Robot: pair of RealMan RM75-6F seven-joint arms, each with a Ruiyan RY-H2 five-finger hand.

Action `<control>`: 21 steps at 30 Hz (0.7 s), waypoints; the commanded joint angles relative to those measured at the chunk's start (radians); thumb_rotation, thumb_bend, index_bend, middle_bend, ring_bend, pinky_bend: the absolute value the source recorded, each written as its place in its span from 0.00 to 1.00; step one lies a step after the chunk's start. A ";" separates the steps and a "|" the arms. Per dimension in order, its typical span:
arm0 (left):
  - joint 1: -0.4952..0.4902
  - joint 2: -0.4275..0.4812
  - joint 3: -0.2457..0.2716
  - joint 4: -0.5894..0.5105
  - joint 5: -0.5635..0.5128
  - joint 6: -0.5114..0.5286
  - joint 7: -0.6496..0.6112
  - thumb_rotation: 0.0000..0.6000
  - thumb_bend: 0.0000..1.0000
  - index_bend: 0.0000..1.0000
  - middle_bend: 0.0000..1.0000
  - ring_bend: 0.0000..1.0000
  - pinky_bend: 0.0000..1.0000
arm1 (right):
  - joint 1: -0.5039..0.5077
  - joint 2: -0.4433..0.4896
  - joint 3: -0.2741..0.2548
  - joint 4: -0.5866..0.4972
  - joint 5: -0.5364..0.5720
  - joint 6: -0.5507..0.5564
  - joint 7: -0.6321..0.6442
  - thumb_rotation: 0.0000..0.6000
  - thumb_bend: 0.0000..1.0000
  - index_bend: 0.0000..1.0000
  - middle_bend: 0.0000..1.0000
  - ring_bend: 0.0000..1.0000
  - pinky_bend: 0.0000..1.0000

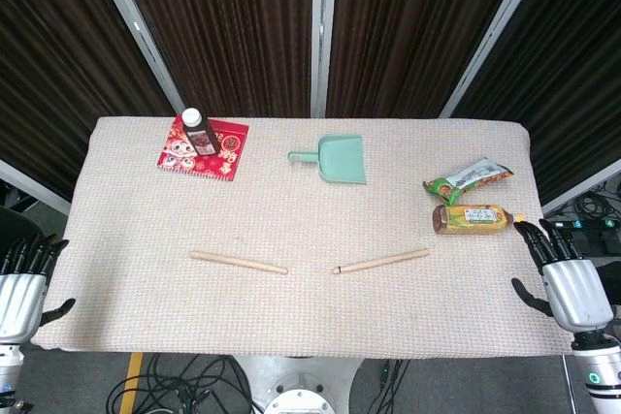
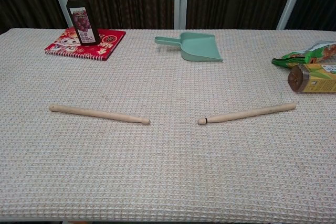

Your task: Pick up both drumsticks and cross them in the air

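Drumsticks lie tip-to-tip mid-frame: left drumstick point(image 1: 238, 262) nearer left hand point(image 1: 21, 293), right drumstick point(image 1: 380, 261) nearer right hand point(image 1: 568, 283); both hands empty, fingers apart.

Two drumsticks point(image 1: 238, 262) point(image 1: 380, 261) flat on table point(image 1: 291, 317) — hands point(image 1: 21, 293) point(image 1: 568, 283) open, apart.

From my chest view, neither hand shows. The green snack packet point(image 2: 310, 54) and the bottle lying beside it point(image 2: 314, 78) are cut by the right edge. In my head view, the left hand point(image 1: 21, 290) is clipped by the left edge beside the tabletop point(image 1: 310, 317). Label print on the upright bottle point(image 2: 82, 18) is too small to read.
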State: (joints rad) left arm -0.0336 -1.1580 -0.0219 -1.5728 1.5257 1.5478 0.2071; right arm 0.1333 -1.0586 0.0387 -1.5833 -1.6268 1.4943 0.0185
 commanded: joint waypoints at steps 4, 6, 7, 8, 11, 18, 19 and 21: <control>-0.004 -0.001 -0.001 -0.002 -0.017 -0.021 0.011 1.00 0.04 0.15 0.10 0.04 0.10 | 0.007 -0.004 0.001 0.004 0.001 -0.009 0.005 1.00 0.20 0.05 0.11 0.04 0.14; -0.006 0.000 0.000 -0.007 -0.023 -0.029 0.015 1.00 0.04 0.15 0.10 0.04 0.10 | 0.010 -0.005 0.001 0.006 0.002 -0.015 0.009 1.00 0.20 0.05 0.11 0.05 0.14; -0.007 0.002 0.000 -0.011 -0.027 -0.034 0.017 1.00 0.04 0.15 0.10 0.04 0.10 | 0.012 -0.005 0.000 0.006 0.002 -0.020 0.010 1.00 0.20 0.05 0.11 0.05 0.14; -0.008 0.004 0.000 -0.014 -0.029 -0.037 0.019 1.00 0.04 0.15 0.10 0.04 0.10 | 0.014 -0.005 -0.001 0.006 0.003 -0.024 0.008 1.00 0.20 0.05 0.11 0.05 0.14; -0.011 0.007 0.000 -0.020 -0.033 -0.044 0.021 1.00 0.04 0.15 0.10 0.04 0.10 | 0.019 -0.005 -0.003 0.000 0.016 -0.047 -0.008 1.00 0.20 0.05 0.13 0.05 0.14; -0.018 0.003 -0.001 -0.023 -0.042 -0.059 0.026 1.00 0.04 0.15 0.10 0.04 0.10 | 0.068 -0.033 -0.004 -0.030 0.090 -0.188 -0.079 1.00 0.16 0.05 0.17 0.06 0.14; -0.019 0.004 0.000 -0.023 -0.042 -0.061 0.026 1.00 0.04 0.16 0.10 0.04 0.10 | 0.082 -0.043 -0.001 -0.027 0.097 -0.212 -0.081 1.00 0.16 0.05 0.18 0.07 0.14; -0.020 0.005 0.001 -0.024 -0.042 -0.065 0.023 1.00 0.04 0.16 0.10 0.04 0.10 | 0.118 -0.075 0.008 -0.009 0.105 -0.263 -0.083 1.00 0.16 0.09 0.20 0.08 0.14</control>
State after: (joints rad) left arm -0.0533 -1.1535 -0.0210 -1.5968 1.4835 1.4829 0.2303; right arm 0.2134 -1.1012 0.0383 -1.6030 -1.5415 1.2805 -0.0516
